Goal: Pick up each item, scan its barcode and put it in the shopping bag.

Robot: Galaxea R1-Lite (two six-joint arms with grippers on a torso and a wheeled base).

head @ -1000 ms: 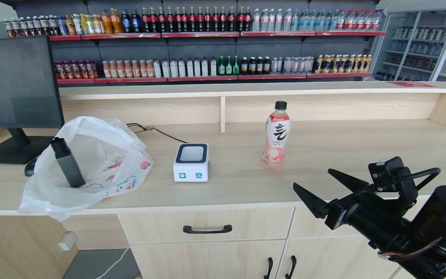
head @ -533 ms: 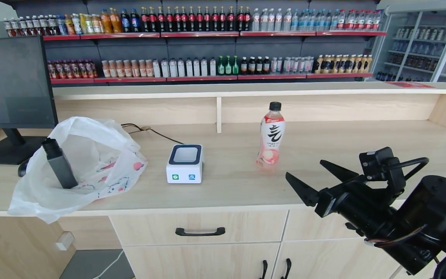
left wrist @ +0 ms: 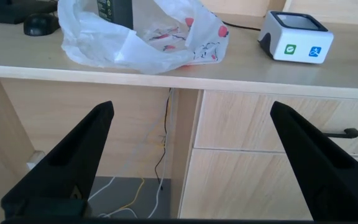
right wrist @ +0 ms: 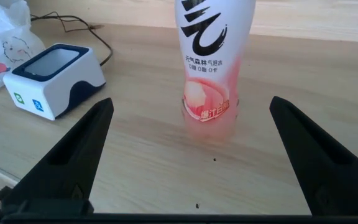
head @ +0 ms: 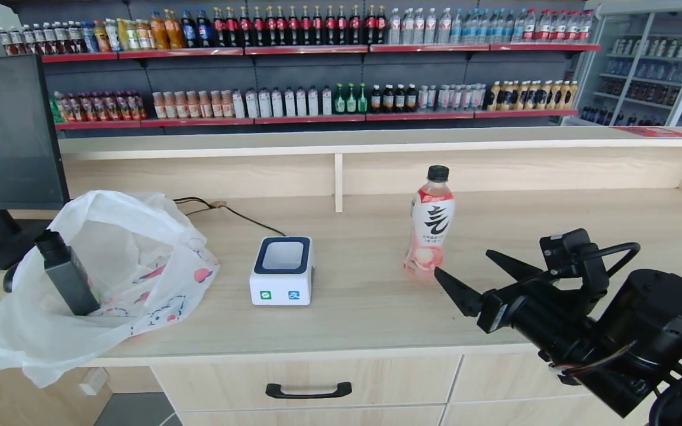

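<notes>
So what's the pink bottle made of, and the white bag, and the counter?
The pink bottle looks like clear, glossy plastic: the pink drink shows through. The white bag seems to be thin plastic film: it crumples into soft folds and looks half see-through. The counter looks like pale matte wood or wood-look laminate, going by its grain lines.

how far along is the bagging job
Done: one dark bottle stands in the shopping bag. In hand: nothing yet; the right gripper, jaws open, sits just short of the pink bottle. Still to do: grasp that bottle, scan it at the scanner, bag it.
</notes>
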